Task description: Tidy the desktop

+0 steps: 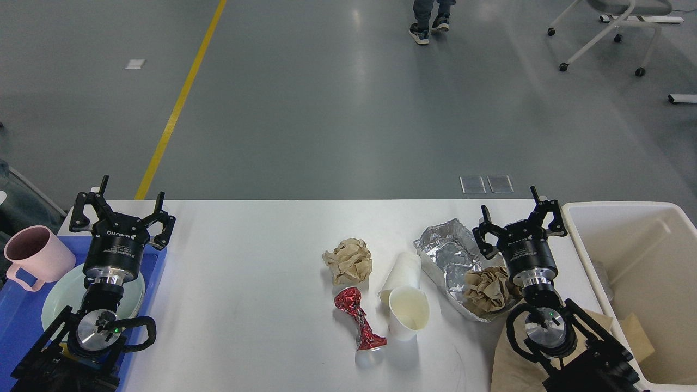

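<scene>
Looks like a robotics lab or industrial test hall: wide grey polished floor [326,109] with a yellow lane line [179,103] painted across it, a wheeled office chair [610,27] parked off in the corner, and somebody's sneakers [427,30] wandering by up top.

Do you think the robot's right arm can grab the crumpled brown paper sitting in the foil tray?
Probably yes. The right gripper is open, right beside the brown paper ball, which lies uncovered in the foil tray.
</scene>
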You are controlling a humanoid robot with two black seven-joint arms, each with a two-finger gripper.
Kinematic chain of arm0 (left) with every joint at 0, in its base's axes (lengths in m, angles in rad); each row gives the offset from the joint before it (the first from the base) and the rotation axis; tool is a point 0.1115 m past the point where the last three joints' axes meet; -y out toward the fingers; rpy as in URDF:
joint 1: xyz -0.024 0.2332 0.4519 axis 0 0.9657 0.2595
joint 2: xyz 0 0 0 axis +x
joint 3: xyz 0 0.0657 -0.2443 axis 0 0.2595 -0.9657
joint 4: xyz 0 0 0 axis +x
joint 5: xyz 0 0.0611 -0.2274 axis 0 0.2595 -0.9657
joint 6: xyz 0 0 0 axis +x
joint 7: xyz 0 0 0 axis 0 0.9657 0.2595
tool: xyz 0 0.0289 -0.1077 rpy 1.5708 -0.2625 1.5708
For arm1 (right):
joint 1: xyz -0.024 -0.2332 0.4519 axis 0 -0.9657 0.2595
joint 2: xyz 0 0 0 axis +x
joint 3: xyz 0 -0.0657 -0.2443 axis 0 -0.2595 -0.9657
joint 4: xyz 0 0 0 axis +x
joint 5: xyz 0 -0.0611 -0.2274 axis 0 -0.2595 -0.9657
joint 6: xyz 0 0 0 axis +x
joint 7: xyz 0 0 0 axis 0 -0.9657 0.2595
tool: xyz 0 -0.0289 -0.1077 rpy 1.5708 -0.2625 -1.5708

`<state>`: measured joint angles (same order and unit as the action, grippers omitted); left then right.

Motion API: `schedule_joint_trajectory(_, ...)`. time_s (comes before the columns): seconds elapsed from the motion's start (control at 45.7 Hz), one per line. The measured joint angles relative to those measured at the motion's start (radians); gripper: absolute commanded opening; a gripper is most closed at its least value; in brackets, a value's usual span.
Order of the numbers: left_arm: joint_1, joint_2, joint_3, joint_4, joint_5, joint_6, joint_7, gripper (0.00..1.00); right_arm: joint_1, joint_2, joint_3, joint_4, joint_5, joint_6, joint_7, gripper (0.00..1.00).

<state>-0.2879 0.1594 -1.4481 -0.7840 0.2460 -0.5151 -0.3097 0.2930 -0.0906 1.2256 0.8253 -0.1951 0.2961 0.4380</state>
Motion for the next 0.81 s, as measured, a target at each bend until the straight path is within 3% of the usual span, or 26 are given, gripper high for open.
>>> schedule_joint_trajectory(0.81, 0.003, -0.002, 0.002, 0.000, -0.004, -0.009, 0.001, 0.97, 0.000, 0.000, 0.000, 0.000, 0.000, 0.000, -0.001, 1.00)
